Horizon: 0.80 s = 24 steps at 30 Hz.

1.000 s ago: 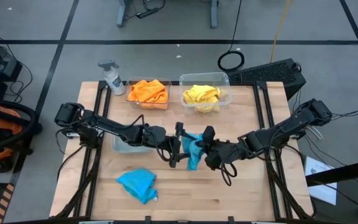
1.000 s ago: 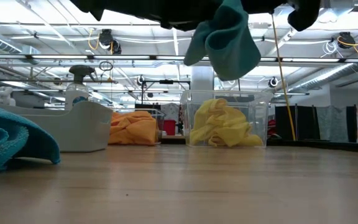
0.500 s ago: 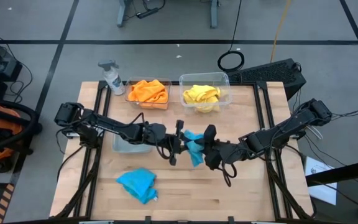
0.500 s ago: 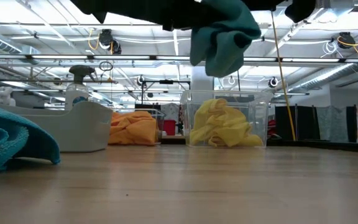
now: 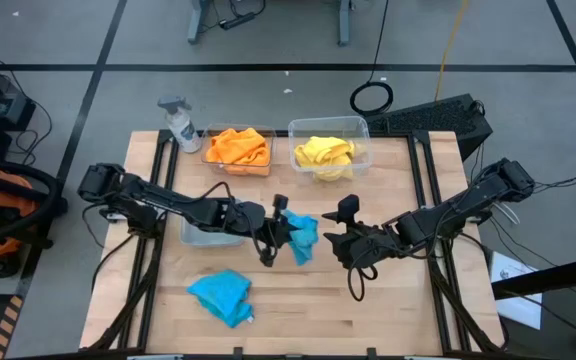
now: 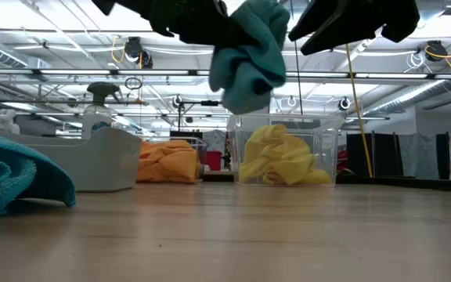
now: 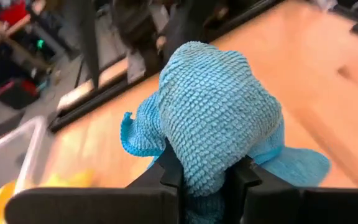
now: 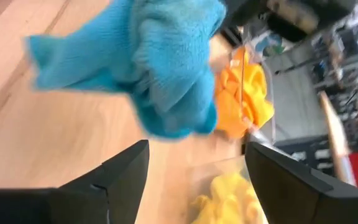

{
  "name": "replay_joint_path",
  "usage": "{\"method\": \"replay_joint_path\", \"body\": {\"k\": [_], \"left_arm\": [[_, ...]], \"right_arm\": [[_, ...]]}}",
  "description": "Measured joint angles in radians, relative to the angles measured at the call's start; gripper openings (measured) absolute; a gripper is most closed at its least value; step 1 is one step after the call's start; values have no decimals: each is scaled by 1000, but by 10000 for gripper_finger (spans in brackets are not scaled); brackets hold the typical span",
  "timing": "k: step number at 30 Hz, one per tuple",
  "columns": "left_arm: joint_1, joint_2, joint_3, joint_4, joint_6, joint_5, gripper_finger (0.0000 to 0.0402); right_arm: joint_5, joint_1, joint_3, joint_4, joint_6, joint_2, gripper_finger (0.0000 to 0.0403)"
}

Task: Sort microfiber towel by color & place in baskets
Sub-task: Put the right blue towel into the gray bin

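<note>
- Two grippers meet above the desk's middle in the high view: the left gripper [image 5: 280,232] pinches a blue towel [image 5: 301,236], the right gripper [image 5: 340,228] stands spread beside it.
- Low view: that towel hangs clear of the desk; another blue towel [image 6: 10,182] lies at the left edge.
- Left wrist view: fingers [image 7: 171,171] clamp the cloth.
- Right wrist view: wide fingers [image 8: 126,165], seemingly empty; orange towels [image 8: 244,99] and yellow towels [image 8: 225,193] sit in baskets [image 8: 201,177].

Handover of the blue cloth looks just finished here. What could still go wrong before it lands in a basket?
1. The left gripper pinches only a fold of the fuzzy blue microfiber cloth; it could slip out mid-carry.
2. The open right gripper sits close; trailing fabric might snag it.
3. The empty grey-white plastic tub lies under the left arm, awkward to reach.
</note>
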Motion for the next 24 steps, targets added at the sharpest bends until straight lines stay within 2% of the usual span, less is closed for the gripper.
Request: {"method": "replay_joint_path", "body": {"k": [6, 11, 18, 21, 24], "left_arm": [[-43, -103, 3, -179, -88, -129, 54], [-86, -240, 3, -456, -233, -234, 54], [-123, -412, 1, -862, -562, -254, 54], [-137, -448, 1, -1081, -699, -292, 54], [-143, -459, -1, -1231, -803, -300, 54]], "right_arm": [[-9, 0, -1, -81, 181, -1, 253], [-12, 0, -2, -95, 303, -1, 243], [-15, 1, -2, -107, 419, -1, 224], [-15, 1, -2, -105, 434, 0, 216], [-15, 1, -2, -105, 449, 0, 210]]}}
